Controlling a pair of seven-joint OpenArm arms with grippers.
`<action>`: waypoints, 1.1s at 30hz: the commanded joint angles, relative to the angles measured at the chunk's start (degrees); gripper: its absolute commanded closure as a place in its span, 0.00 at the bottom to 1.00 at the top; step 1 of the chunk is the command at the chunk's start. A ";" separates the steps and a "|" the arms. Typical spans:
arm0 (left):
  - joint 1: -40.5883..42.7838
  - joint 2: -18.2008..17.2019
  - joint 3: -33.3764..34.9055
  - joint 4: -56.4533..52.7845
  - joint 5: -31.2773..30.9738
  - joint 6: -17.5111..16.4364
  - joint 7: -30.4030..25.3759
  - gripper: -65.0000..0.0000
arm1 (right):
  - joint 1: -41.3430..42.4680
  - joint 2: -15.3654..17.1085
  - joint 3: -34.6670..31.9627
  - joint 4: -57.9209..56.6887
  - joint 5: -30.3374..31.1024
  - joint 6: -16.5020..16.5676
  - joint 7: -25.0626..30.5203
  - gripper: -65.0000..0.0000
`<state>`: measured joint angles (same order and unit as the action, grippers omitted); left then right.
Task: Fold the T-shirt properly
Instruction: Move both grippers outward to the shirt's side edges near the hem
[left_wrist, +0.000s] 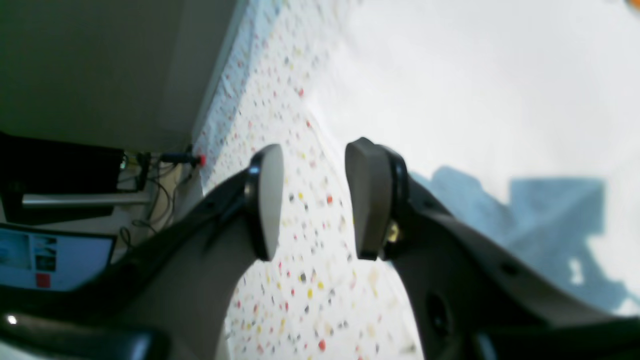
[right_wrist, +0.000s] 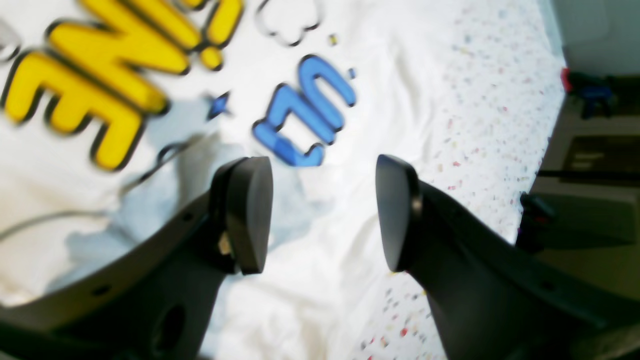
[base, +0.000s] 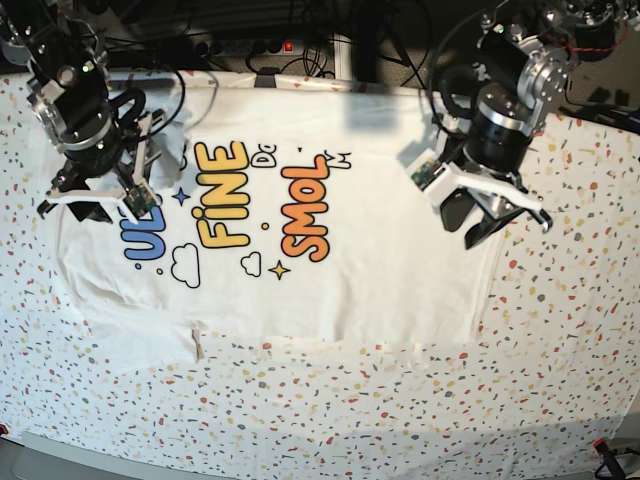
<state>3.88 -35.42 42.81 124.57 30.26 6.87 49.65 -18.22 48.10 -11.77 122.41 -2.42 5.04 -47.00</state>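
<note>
The white T-shirt (base: 380, 250) lies flat on the table with its print facing up and the blue, yellow and orange letters turned sideways. My left gripper (base: 470, 222) hovers open over the shirt's right edge. In the left wrist view the left gripper (left_wrist: 315, 205) has only speckled cloth between its pads, and the T-shirt (left_wrist: 475, 100) lies just beside it. My right gripper (base: 95, 208) stands open above the shirt's left end. In the right wrist view the right gripper (right_wrist: 322, 215) is empty over the T-shirt (right_wrist: 350, 125), near the blue letters (right_wrist: 310, 115).
The speckled tablecloth (base: 400, 400) covers the table around the shirt. Its edge (left_wrist: 220, 100) runs near the left gripper, and another edge (right_wrist: 545, 125) lies near the right gripper. Cables and a power strip (base: 290, 50) lie behind the table. A screen (left_wrist: 50, 260) stands beyond the table edge.
</note>
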 joint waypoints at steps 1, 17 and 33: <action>-1.66 0.63 -0.39 1.01 1.25 0.68 -0.92 0.65 | 1.42 0.96 0.52 0.96 -0.50 -0.59 1.53 0.49; -17.86 6.21 -1.95 0.98 1.25 0.68 -1.11 0.65 | 13.49 0.94 0.52 0.96 -0.50 -0.61 5.84 0.49; -23.37 12.81 -19.06 -4.72 -7.32 0.66 -2.73 0.65 | 20.04 -1.66 0.52 0.55 -0.48 -1.33 6.03 0.49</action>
<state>-17.98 -22.26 24.21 119.15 22.28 7.07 48.21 0.75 45.50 -11.77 122.32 -1.98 4.49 -42.15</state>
